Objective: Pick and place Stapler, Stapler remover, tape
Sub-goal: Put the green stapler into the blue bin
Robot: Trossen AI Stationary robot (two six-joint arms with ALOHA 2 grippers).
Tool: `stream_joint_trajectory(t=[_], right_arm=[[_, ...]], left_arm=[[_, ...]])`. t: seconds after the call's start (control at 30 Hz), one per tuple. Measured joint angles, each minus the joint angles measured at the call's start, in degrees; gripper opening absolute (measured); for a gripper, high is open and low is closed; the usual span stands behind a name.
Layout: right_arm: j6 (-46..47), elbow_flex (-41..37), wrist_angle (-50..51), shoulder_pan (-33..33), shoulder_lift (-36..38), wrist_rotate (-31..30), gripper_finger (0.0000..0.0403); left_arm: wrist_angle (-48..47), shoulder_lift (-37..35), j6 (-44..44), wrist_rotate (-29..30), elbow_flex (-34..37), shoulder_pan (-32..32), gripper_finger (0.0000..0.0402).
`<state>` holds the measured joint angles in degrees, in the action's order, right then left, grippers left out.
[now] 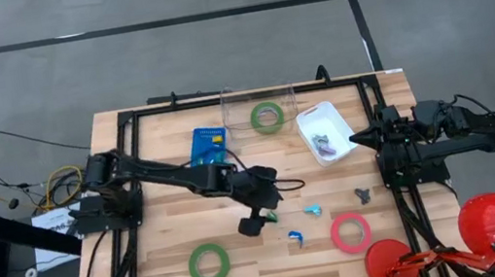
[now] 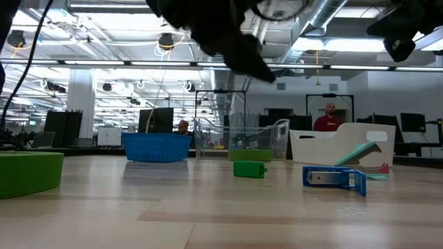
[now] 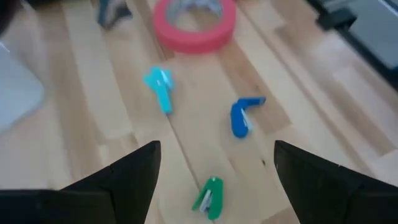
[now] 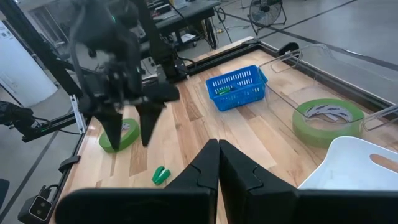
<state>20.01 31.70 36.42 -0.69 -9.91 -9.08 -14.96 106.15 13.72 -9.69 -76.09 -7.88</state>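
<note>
**Mia:** Where is the left end effector (image 1: 258, 220)?

**Sam:** It hangs over the middle of the tabletop (image 1: 156, 186), a bit toward the near side. Its two dark fingers (image 3: 134, 168) are spread wide and nothing is between them. A tiny green stapler (image 1: 270, 216) lies on the wood right under it.

**Mia:** And the other small things?

**Sam:** A little blue stapler (image 1: 296, 237) lies near the green one, more to the right and nearer. A light blue piece (image 1: 313, 210) lies to the right of the green one. A small dark piece (image 1: 363, 194) lies further right.

**Mia:** Where is the tape?

**Sam:** The pinkish-red tape roll (image 1: 350, 231) lies flat near the right front, just right of the blue stapler. One green tape roll (image 1: 208, 263) lies flat at the near left. The other green tape roll (image 1: 267, 117) sits inside a clear box (image 1: 259, 109) at the far side.

**Mia:** What else is at the far side?

**Sam:** A blue basket (image 1: 208, 145) stands left of the clear box. A white bin (image 1: 324, 130) with a few small things in it stands to the right.

**Mia:** And the right end effector (image 1: 357, 139)?

**Sam:** It waits at the right edge, beside the white bin. Its fingers are pressed tight together and hold nothing
</note>
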Motion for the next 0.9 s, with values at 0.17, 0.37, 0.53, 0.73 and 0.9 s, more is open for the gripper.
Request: stream_joint_trajectory(t=[0.17,0.37,0.53,0.73,0.9], right_arm=[[0.00,0.00,0.01,0.00,0.01,0.00,0.0000],[-0.01,0.00,0.01,0.02,0.00,0.00,0.0000],[-0.01,0.00,0.01,0.01,0.01,0.00,0.0000],[-0.02,0.00,0.02,0.02,0.00,0.00,0.0000],[-0.02,0.00,0.04,0.02,0.01,0.00,0.0000]], left_arm=[[0.02,3.54,0.96,-0.70,0.02,-0.03,0.0301],[-0.24,7.14,0.95,-1.31,0.02,0.29,0.0297],[-0.35,9.43,0.91,-1.34,0.11,0.22,0.0286],[-0.43,10.59,0.89,0.05,0.11,0.25,0.0272],[-0.74,10.62,0.90,0.26,1.92,0.82,0.0262]])
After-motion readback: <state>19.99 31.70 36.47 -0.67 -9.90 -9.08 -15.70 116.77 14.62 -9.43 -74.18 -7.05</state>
